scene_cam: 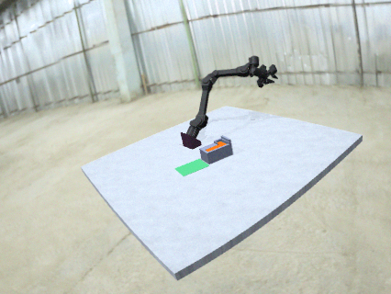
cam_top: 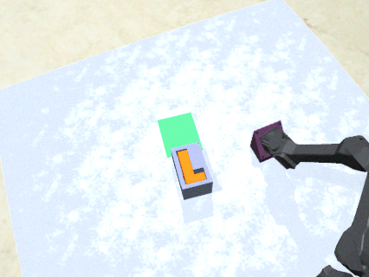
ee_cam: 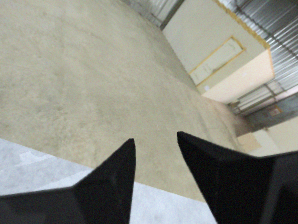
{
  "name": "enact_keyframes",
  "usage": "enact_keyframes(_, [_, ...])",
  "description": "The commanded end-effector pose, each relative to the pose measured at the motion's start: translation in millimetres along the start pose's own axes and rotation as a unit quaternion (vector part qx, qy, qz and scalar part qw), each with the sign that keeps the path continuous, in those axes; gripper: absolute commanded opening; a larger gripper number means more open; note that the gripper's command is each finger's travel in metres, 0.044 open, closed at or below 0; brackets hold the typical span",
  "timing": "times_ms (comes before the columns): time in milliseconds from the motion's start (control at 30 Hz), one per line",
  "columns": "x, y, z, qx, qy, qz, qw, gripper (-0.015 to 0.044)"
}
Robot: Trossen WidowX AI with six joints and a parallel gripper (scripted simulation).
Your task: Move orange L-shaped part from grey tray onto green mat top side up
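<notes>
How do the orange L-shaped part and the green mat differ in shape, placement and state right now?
The orange L-shaped part is L-shaped; the green mat is a plain rectangle. The part sits recessed in the grey tray, raised above the table; the mat lies flat on the table itself beside the tray. The part fills its pocket; the mat carries nothing. Both are untouched: the gripper hangs high, well away from them, jaws partly closed on nothing.

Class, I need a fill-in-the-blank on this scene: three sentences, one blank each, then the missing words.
1. The orange L-shaped part lies inside the grey ____.
2. The mat touching the tray is coloured ____.
3. The hand is held high in the air and grips ____.

Missing words: tray; green; nothing
</notes>
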State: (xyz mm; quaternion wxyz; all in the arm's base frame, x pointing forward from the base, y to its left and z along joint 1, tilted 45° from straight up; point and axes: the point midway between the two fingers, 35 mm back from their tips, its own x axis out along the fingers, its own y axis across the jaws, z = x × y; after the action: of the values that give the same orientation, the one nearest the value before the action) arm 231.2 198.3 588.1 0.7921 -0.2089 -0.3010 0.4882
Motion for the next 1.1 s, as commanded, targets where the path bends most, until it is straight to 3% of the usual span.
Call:
enact_keyframes(0, [-7.0,-16.7,-74.6,0.068,0.094,-0.024,0.993,0.0180])
enact_keyframes(267, [-55.9,-30.6,-205.9,0.200,0.264,-0.064,0.941,0.0180])
enact_keyframes(567, [-158.7,-15.0,-324.5,0.372,0.422,-0.118,0.818,0.0180])
enact_keyframes(800, [-259.1,28.1,-381.3,0.529,0.504,-0.156,0.665,0.0180])
enact_keyframes(1067, [-364.5,105.3,-389.0,0.725,0.511,-0.180,0.424,0.0180])
